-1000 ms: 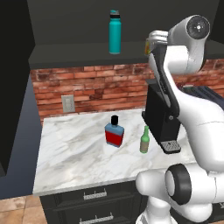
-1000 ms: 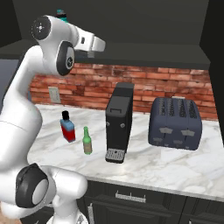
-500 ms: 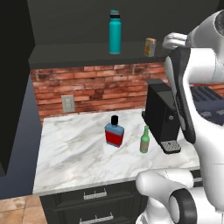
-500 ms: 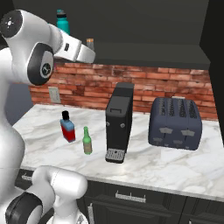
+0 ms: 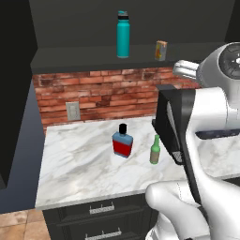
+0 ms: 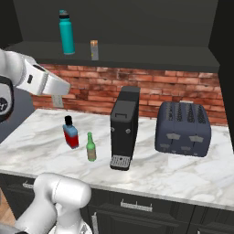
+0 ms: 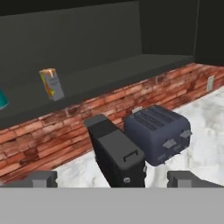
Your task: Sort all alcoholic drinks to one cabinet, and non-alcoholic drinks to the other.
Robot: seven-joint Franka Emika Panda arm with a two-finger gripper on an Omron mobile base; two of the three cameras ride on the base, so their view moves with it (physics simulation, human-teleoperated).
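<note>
Teal bottle [image 5: 123, 34] and orange carton [image 5: 161, 50] stand upright on the dark cabinet shelf [image 5: 84, 54] above the brick wall, near each other but apart, the bottle set back from the shelf's front edge, the carton right by it. Judged: the two non-alcoholic drinks are grouped there on purpose, so that half of the sort looks done.

Blue flask [image 5: 123, 142] with red label and small green bottle [image 5: 155, 150] stand upright on the marble counter [image 5: 70, 164], about mid-depth, close together but not touching. The green bottle sits nearer the black coffee machine [image 6: 124, 128]; the flask is on the side toward the counter's open end. Judged: both alcoholic drinks await moving to the other cabinet.

Gripper [image 7: 112, 179]: in the hand view its two finger tips stand far apart at the bottom, nothing between them, so the pincer is spread wide and empty. The camera looks across at the coffee machine, the dark toaster [image 7: 156, 132] and the shelf with the carton; the hand hangs high, well clear of the counter.

Room to move: the counter ahead of the flask, toward the front edge and wall-outlet end, is open marble. The green bottle is tighter, with the coffee machine just beside it; an approach from above or from the front edge looks safer. The shelf's front lip overhangs the back of the counter, so lifts should likely come forward before rising.
</note>
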